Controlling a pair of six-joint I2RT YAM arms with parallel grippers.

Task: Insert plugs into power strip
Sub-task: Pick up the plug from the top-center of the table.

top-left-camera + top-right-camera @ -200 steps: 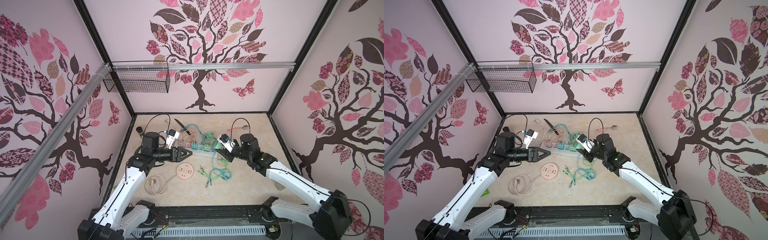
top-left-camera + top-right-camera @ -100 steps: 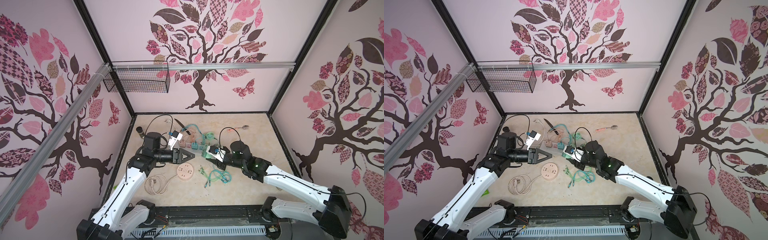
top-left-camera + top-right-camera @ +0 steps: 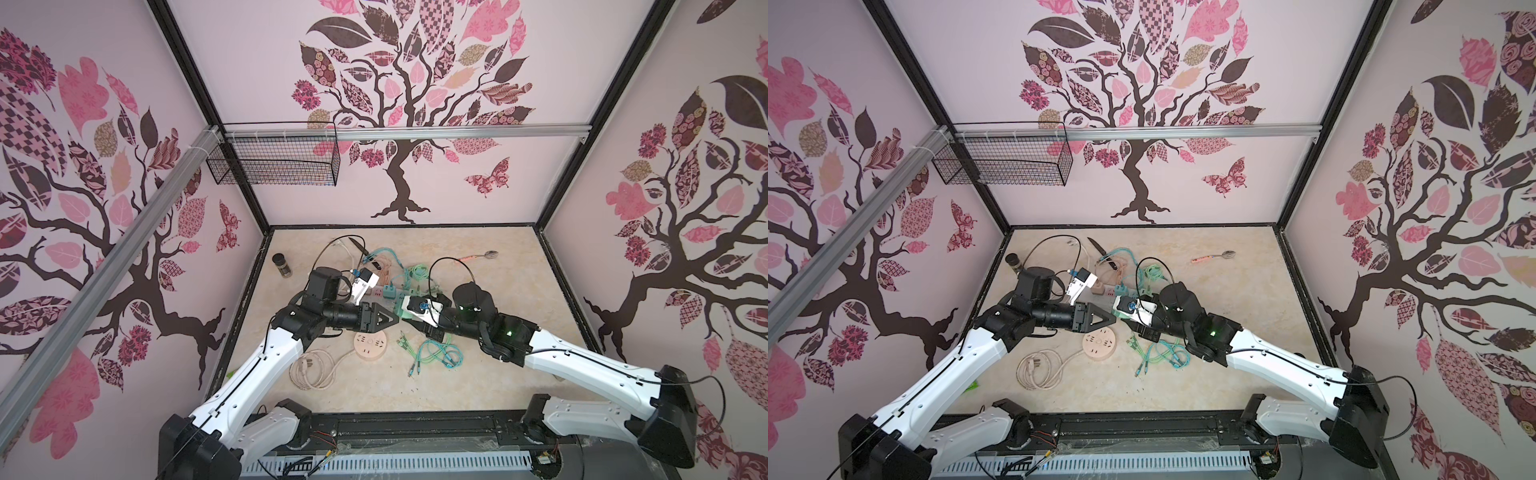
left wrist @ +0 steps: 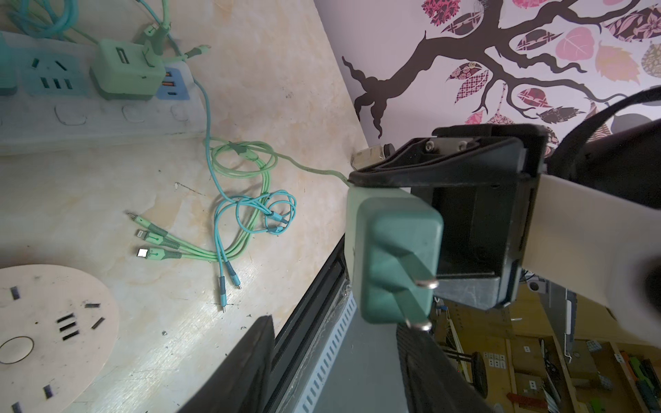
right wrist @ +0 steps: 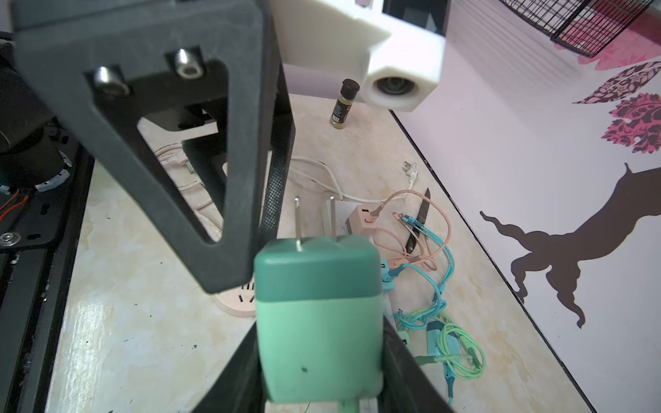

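**Plug (image 5: 318, 321) clamped in right gripper (image 5: 318, 379), left gripper (image 4: 334, 323) open beside it**

Nearest on the bench (image 3: 415, 390), a beige cord (image 3: 311, 370) lies coiled left of centre and runs up to a round pale-pink plastic disc (image 3: 370, 345) with socket slots. Right of the disc lie looped green and teal cables (image 3: 436, 357), their connector ends free.

Just beyond, the two arms meet mid-bench. The right gripper holds the mint plug off the bench by its sides. The plug's darker prong face and two metal prongs point left at the left gripper. The left gripper's jaws stand apart with nothing between them. One finger is just beside the plug's prong end; whether it touches cannot be told.

Beyond them the strip (image 4: 89, 121) lies flat. A second mint plug (image 4: 125, 71) sits in the socket at its right end, beside the USB ports. Left of it is a bare blue socket face, then a teal plug (image 3: 388, 293). A peach plug (image 5: 363, 218) sits at the left end.

Farthest, a small bottle (image 3: 281, 264) stands upright at far left. A knife (image 3: 359, 245) lies near the tangled cables, and a spoon (image 3: 482, 256) lies far right.
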